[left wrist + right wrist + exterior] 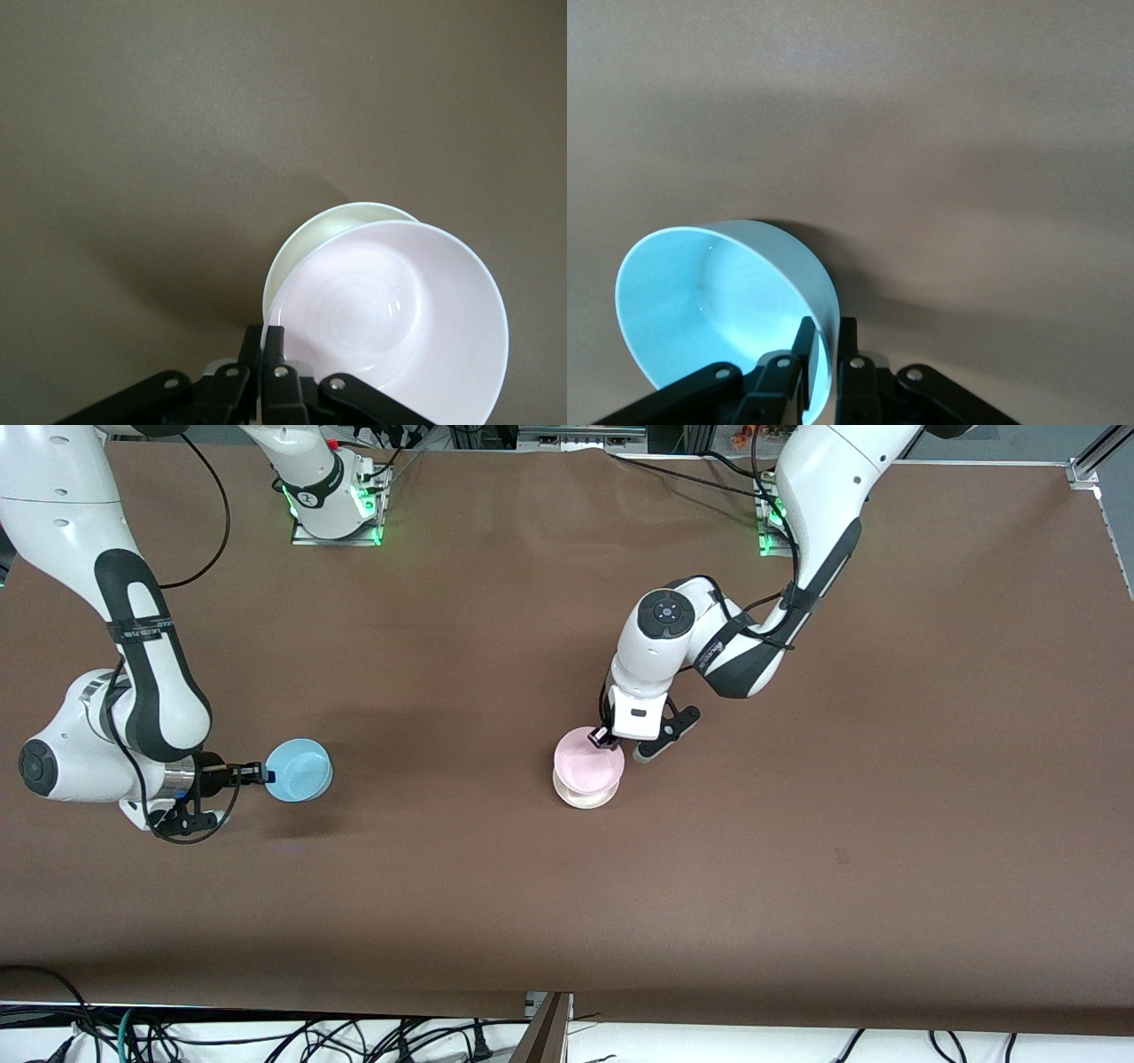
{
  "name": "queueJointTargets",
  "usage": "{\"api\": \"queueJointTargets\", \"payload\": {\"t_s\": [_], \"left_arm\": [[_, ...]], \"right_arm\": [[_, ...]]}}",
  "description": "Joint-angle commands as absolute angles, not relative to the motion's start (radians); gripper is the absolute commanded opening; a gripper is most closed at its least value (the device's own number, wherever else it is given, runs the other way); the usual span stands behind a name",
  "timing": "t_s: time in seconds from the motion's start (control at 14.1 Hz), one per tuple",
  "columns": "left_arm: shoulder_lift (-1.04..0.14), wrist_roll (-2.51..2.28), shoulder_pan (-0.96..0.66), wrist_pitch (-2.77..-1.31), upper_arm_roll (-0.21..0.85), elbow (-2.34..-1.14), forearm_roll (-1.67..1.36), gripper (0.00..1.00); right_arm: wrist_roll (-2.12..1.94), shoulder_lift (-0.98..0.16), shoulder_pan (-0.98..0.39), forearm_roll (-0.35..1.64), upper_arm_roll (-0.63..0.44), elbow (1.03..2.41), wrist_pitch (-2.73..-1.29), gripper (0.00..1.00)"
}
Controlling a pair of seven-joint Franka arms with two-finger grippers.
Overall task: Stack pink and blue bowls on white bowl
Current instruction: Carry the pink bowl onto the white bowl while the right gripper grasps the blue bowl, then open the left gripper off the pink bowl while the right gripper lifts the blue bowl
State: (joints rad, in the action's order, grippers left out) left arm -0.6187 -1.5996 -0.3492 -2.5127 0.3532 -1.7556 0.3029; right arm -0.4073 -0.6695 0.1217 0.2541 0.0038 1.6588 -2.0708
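Observation:
The pink bowl (587, 761) is held by its rim in my left gripper (603, 738), right over the white bowl (585, 796) at mid table. In the left wrist view the pink bowl (399, 319) covers most of the white bowl (310, 239), whose rim shows beside it; my left gripper (265, 341) is shut on the pink rim. My right gripper (262, 773) is closing on the rim of the blue bowl (299, 770), which stands on the table toward the right arm's end. In the right wrist view the blue bowl (718, 305) stands upright with its rim between my right gripper's fingers.
The brown table (797, 824) is bare around the bowls. Cables hang along the table edge nearest the front camera (354, 1036).

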Motion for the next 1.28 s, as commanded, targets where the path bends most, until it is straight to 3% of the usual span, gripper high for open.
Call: {"api": "queueJointTargets", "payload": {"t_s": [0.0, 0.5, 0.64, 0.71, 0.78, 0.92, 1.21], "left_arm": [[-0.667, -1.657, -0.463, -2.496, 0.255, -1.684, 0.333, 0.0], [-0.701, -1.671, -0.477, -2.499, 0.238, -1.641, 0.331, 0.0], [-0.701, -1.671, -0.477, -2.499, 0.236, -1.641, 0.331, 0.13], [-0.701, -1.667, -0.477, -2.499, 0.236, -1.641, 0.333, 0.34], [-0.7, -1.666, -0.477, -2.499, 0.236, -1.641, 0.333, 0.47], [-0.696, -1.661, -0.474, -2.499, 0.236, -1.638, 0.333, 0.62], [-0.681, -1.657, -0.459, -2.456, 0.23, -1.588, 0.334, 0.64]], "right_arm": [[-0.428, -0.658, 0.124, 0.275, 0.015, 1.674, -2.068, 0.02], [-0.413, -0.637, 0.123, 0.275, 0.031, 1.646, -2.033, 0.0], [-0.411, -0.621, 0.123, 0.275, 0.046, 1.646, -2.033, 0.0], [-0.416, -0.618, 0.123, 0.275, 0.049, 1.646, -2.033, 0.0], [-0.417, -0.617, 0.123, 0.275, 0.058, 1.646, -2.033, 0.0], [-0.417, -0.609, 0.123, 0.275, 0.081, 1.646, -2.022, 0.0], [-0.219, -0.58, 0.123, 0.275, 0.176, 1.638, -1.982, 0.0]]}}
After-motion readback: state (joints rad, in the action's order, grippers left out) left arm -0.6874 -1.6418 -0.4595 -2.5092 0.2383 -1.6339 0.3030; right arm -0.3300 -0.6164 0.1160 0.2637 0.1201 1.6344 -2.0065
